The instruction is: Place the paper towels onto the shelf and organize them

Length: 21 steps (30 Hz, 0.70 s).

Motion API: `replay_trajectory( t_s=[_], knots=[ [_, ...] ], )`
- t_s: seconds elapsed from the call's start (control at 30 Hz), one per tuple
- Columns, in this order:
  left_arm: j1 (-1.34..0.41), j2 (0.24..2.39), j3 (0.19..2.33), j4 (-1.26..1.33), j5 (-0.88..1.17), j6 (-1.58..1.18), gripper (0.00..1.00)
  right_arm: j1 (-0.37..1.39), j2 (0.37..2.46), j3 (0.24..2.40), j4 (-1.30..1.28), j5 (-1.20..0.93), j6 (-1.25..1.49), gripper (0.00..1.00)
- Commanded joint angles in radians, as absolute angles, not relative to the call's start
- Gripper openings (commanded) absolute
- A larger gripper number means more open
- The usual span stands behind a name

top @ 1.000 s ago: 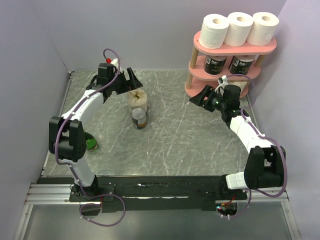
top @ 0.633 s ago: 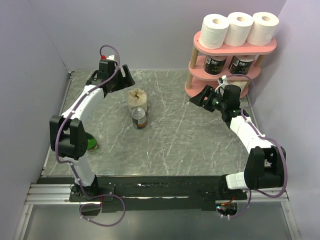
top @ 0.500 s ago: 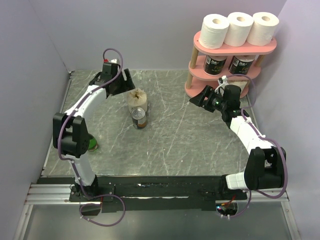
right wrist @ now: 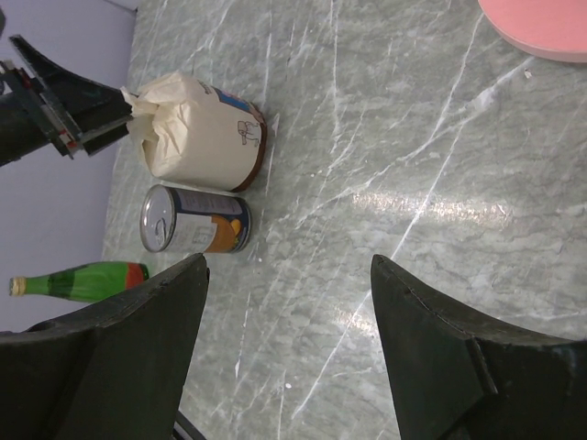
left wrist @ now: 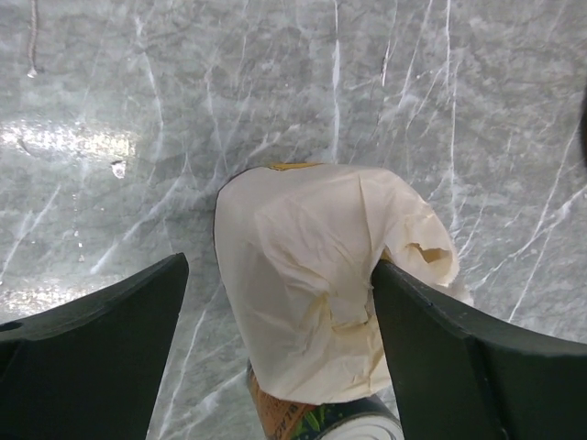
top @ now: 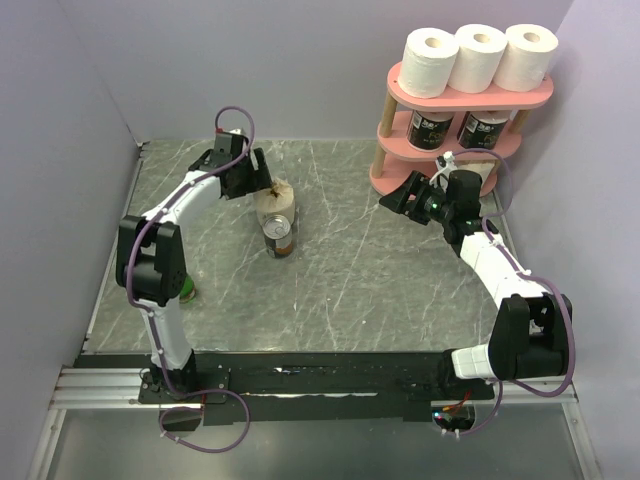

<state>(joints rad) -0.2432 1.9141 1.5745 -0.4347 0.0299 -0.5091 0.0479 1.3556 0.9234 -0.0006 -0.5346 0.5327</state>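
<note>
Can (top: 279,238) just beside wrapped roll (top: 275,198), near side; bare table (top: 340,270) stretch between roll and shelf (top: 470,97).

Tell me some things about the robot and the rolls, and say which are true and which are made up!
1. Three white rolls sit on the top board of the shelf. True.
2. The left gripper is shut tight on the can. False: it is open, with a finger on each side of the cream roll. The can stands next to that roll.
3. The green bottle is on the shelf. False: the green bottle is on the table, near the left arm.
4. The right gripper is open and holds nothing. True.
5. Two black-sided rolls are on the middle board. True.
</note>
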Motion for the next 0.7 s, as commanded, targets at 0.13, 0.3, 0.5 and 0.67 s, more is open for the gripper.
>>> replay_trajectory(
  t_s=[0.13, 0.3, 0.5, 0.67],
  knots=[
    [-0.285, 1.982, 1.615, -0.433, 0.049, -0.471, 0.76, 0.041, 1.331, 0.928, 0.021, -0.522, 0.512, 0.78],
    [-0.31, 2.029, 1.672, -0.451, 0.054, -0.456, 0.62, 0.043, 1.331, 0.936, 0.011, -0.518, 0.509, 0.78],
    [-0.37, 2.049, 1.729, -0.4, 0.129, -0.448, 0.57, 0.041, 1.321, 0.943, -0.02, -0.492, 0.506, 0.78],
    [-0.432, 2.109, 1.831, -0.434, 0.149, -0.437, 0.58, 0.038, 1.305, 0.94, -0.055, -0.457, 0.509, 0.78]
  ],
)
